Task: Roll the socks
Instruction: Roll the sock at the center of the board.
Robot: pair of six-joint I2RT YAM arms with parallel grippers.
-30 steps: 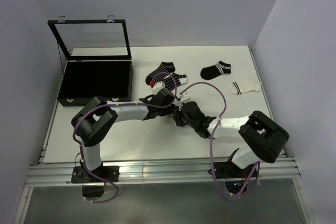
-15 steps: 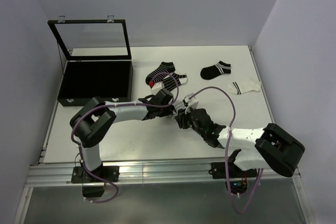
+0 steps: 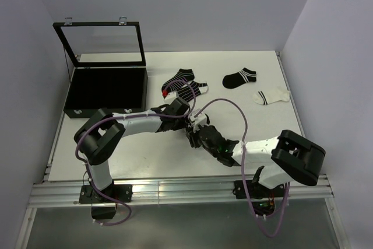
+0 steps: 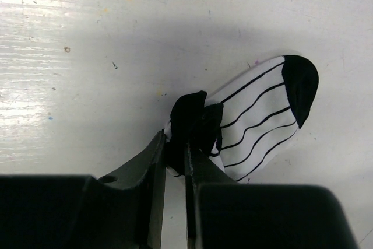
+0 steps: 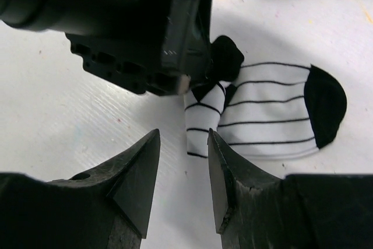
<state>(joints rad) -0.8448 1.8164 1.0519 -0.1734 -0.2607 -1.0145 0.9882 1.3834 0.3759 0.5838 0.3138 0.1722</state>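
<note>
Both my arms lie low over the table, stretched toward its middle, wrists nearly meeting. From above, my grippers hide the white sock. Only the wrist views show it, flat on the table, with thin black stripes and a black toe. My left gripper is pinched tight on the sock's black cuff, which is folded back over the foot. My right gripper hangs just beside that folded end, fingers a narrow gap apart, gripping nothing. A black sock lies farther back, well apart.
</note>
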